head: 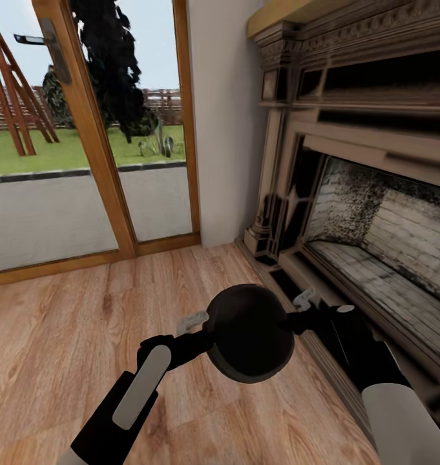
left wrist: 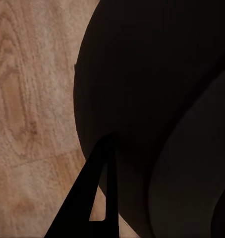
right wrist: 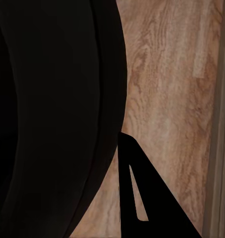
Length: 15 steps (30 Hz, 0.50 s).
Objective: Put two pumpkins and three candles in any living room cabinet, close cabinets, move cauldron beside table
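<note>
The head view looks forward and steeply down over both arms onto the wooden floor (head: 64, 336), with the glass door (head: 84, 129) ahead at the left and the fireplace (head: 375, 213) at the right. Each wrist view sits very close against the black cauldron (head: 249, 332), looking along one dark finger (left wrist: 90, 198) past the pot's curved side (right wrist: 53, 119) to the floor planks (right wrist: 167, 99) beneath. All three views share the cauldron (left wrist: 152, 99) and the floor (left wrist: 28, 109).
</note>
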Motion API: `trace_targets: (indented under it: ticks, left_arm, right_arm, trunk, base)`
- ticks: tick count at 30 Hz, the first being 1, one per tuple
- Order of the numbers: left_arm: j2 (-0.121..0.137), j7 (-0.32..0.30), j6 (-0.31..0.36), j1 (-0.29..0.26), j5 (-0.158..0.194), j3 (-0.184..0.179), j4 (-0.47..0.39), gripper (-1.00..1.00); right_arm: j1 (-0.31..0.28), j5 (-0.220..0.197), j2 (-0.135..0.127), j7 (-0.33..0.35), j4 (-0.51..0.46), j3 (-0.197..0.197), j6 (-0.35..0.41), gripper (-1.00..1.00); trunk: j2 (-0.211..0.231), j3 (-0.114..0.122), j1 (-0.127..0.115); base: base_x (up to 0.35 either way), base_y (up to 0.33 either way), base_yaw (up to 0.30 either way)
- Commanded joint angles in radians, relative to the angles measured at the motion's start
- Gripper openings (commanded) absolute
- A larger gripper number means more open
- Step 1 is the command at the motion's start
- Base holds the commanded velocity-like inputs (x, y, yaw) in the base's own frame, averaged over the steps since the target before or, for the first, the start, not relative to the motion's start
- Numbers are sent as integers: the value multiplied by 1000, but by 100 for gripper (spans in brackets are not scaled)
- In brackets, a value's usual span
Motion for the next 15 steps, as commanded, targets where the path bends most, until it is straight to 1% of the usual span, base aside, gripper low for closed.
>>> trace_targets:
  ticks: [1,12,15]
  left_arm:
    - [1,-377,88,-1,-35,-6,-2,-100]
    - [-1,-379,88,0,-34,-8,2,-100]
    - [-1,-379,88,0,-34,-8,4,-100]
  right_arm:
    - [0,95,-218,544,-2,0,249,-100]
    - [0,97,-219,544,-4,0,251,-100]
    - [0,97,-219,544,-4,0,251,-100]
  trunk:
    - [0,3,-1]
    - [3,46,-6]
    - [3,46,-6]
  base:
    - [0,0,0]
    - [0,0,0]
    - [0,0,0]
